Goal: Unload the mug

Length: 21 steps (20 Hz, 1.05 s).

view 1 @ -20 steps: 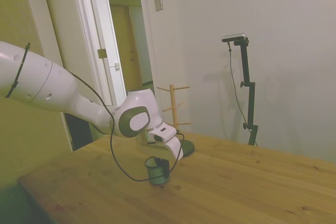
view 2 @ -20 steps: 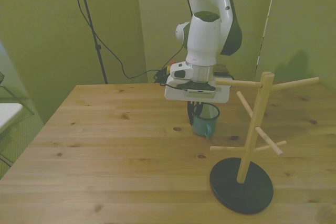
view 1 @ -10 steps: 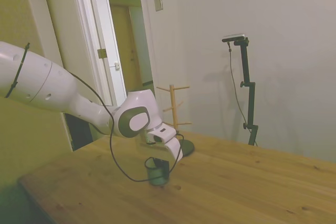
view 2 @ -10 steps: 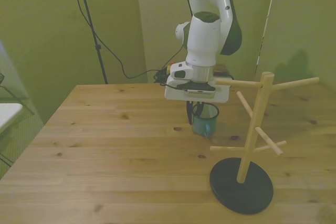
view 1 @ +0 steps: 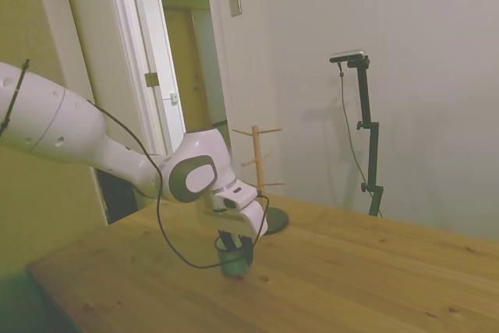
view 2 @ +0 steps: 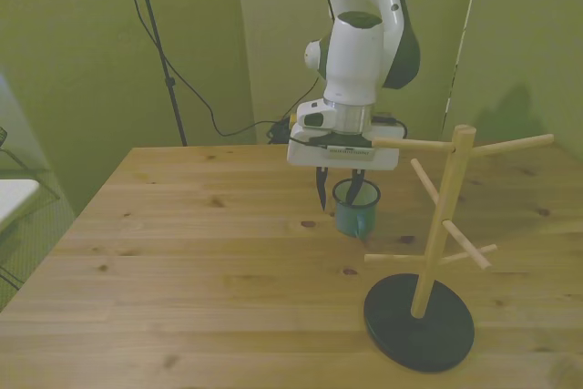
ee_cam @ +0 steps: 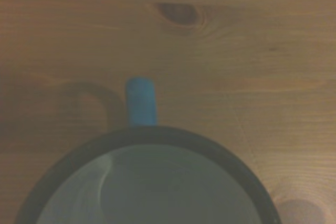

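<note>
White Franka arm extends from the side view's left, forearm sloping down to the wrist, wrist flange roughly level, a black cable looping beneath it. Gripper (view 2: pixel 337 190) points straight down, low above the tabletop. In the front view its two dark fingers (view 2: pixel 321 190) stand spread apart, hanging vertically. In the side view the gripper (view 1: pixel 235 244) is partly hidden, finger spacing unclear there.
</note>
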Tool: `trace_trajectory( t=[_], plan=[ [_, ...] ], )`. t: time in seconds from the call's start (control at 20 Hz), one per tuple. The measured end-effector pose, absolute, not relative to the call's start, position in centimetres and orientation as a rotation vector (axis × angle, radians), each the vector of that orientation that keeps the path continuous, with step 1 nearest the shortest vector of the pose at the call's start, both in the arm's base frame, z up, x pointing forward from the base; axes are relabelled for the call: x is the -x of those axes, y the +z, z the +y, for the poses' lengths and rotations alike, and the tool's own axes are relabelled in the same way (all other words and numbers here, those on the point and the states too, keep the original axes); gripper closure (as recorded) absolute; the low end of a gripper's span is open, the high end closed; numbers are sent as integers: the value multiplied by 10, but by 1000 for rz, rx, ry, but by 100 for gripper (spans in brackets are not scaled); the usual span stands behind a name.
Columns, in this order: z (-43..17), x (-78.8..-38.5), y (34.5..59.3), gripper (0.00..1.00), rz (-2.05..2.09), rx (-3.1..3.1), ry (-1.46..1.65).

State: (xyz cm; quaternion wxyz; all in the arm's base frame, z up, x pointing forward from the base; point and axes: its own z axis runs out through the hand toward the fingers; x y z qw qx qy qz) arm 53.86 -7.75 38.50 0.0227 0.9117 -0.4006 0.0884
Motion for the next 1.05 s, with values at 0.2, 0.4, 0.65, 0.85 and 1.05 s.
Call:
trace_trajectory(
  t=[0.2, 0.4, 0.65, 0.85, 1.05],
  plan=[
    [-77, -533, 404, 0, -1238, -2831, 325],
    [-76, -529, 427, 0, -1240, -2838, 386],
    [-56, -496, 455, 0, -1160, -2878, 458],
    [-27, -442, 452, 0, -1056, -2911, 458],
    [-4, -402, 429, 0, -970, -2930, 408]
  ],
)
